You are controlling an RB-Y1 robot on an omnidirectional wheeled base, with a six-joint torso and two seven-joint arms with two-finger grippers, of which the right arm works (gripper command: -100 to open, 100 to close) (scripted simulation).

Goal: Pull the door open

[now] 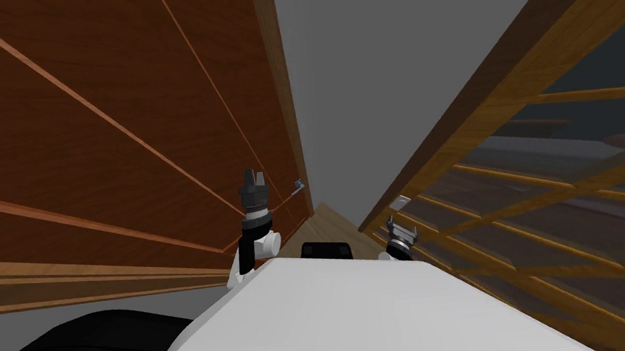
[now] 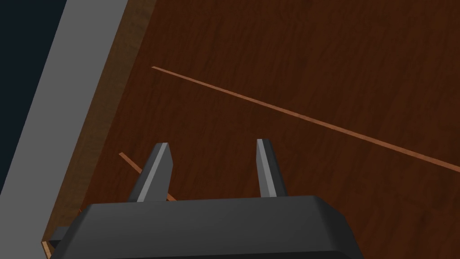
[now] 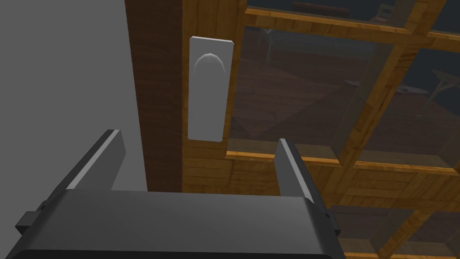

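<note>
The right tool (image 3: pixel 198 136) is standing wide open with nothing between its fingers. It is pointing at a light grey handle plate (image 3: pixel 210 99) on the wooden edge of a glazed door (image 3: pixel 382 90). The plate is lying ahead of the gap between the fingers and is carrying a rounded bump near one end. Neither finger is touching it. Beside the plate, a darker brown strip is running along the door's edge, with a plain grey wall (image 3: pixel 63 67) next to it. Golden wooden bars are dividing the glass into panes.

In the head view, the right tool (image 1: pixel 400 226) is sitting low on my right, just below the same plate (image 1: pixel 400 202). The glazed door (image 1: pixel 583 96) is slanting away up the right side.

The left tool (image 2: pixel 213 143) is also holding its fingers apart and gripping nothing. It is facing a dark wooden door (image 2: pixel 314 67) crossed by thin lighter lines. A lighter brown edge, a band of grey wall (image 2: pixel 54 90) and a black area (image 2: pixel 22 45) are showing past that door.

From the head, the left tool (image 1: pixel 253 173) is raised in front of the dark wooden door (image 1: pixel 81 99). A small grey lever (image 1: pixel 298 185) is sticking out near that door's edge, just beside the tool and apart from it. The grey wall (image 1: pixel 380 70) is standing between the two doors. I cannot tell which door is meant.
</note>
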